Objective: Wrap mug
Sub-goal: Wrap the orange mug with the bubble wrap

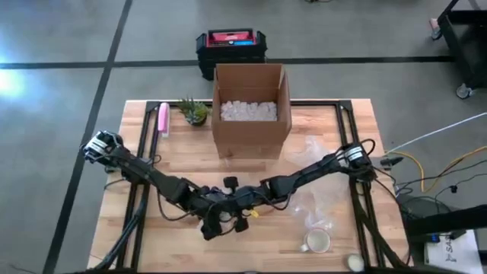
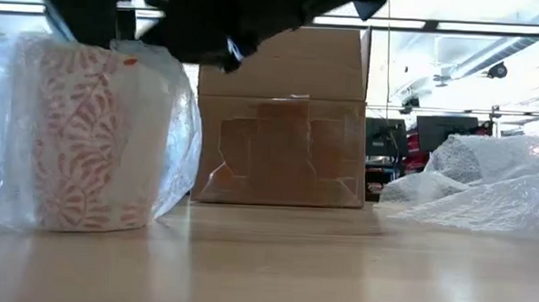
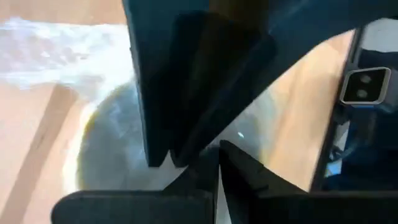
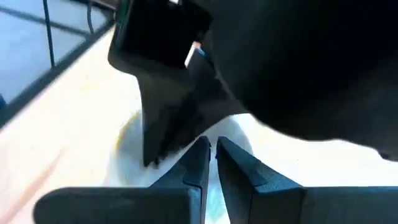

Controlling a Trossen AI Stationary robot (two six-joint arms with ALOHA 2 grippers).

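A white mug with a red leaf pattern (image 2: 79,134) stands upright on the table inside clear bubble wrap (image 2: 175,129). In the high view both grippers hide it. My left gripper (image 3: 217,163) and my right gripper (image 4: 213,155) meet right above the mug's mouth, near the table's front middle (image 1: 228,209). Both are shut on the wrap's gathered top. In the low view they show only as a dark mass (image 2: 211,21) over the mug. My left gripper pinches the bubble wrap's top edge (image 3: 219,186) between its two fingers, from above, over the mug's mouth. The wrap hangs down around the standing mug. One layer or several, I cannot tell. My right gripper pinches the wrap's top (image 4: 213,177) in the narrow slit between its fingers, pointing down beside the left gripper's fingers (image 4: 165,137). The mug stays on the table below.
An open cardboard box (image 1: 251,114) with white packing peanuts stands behind the grippers. Loose bubble wrap (image 1: 319,199) lies to the right, and a second mug (image 1: 318,242) is near the front right corner. A small plant (image 1: 195,112) and a pink object (image 1: 163,119) sit far left.
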